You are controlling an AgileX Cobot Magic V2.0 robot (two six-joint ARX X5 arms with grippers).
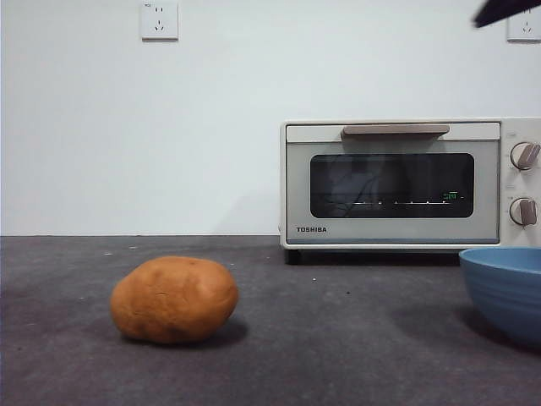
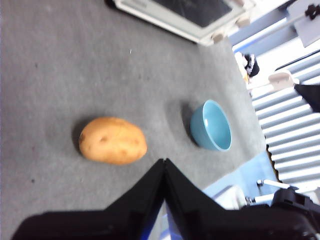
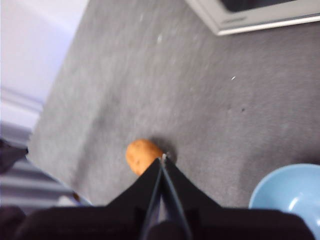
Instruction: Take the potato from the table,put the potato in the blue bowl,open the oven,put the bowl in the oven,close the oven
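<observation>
1. The surface is dark grey, matte and mottled with pale specks; behind it you have a plain white wall with two sockets.
2. The oven stands at the back, door shut. You risk dragging it if you pull the tan handle without steadying it.
3. The blue bowl sits empty, well apart from the potato; a careless drop on its rim could tip it.
4. The potato lies on the surface, untouched. Its rounded skin could roll or squirt free under an off-centre pinch.
5. Both the left gripper and right gripper hang above with jaws pressed together; spread them before you descend.
</observation>
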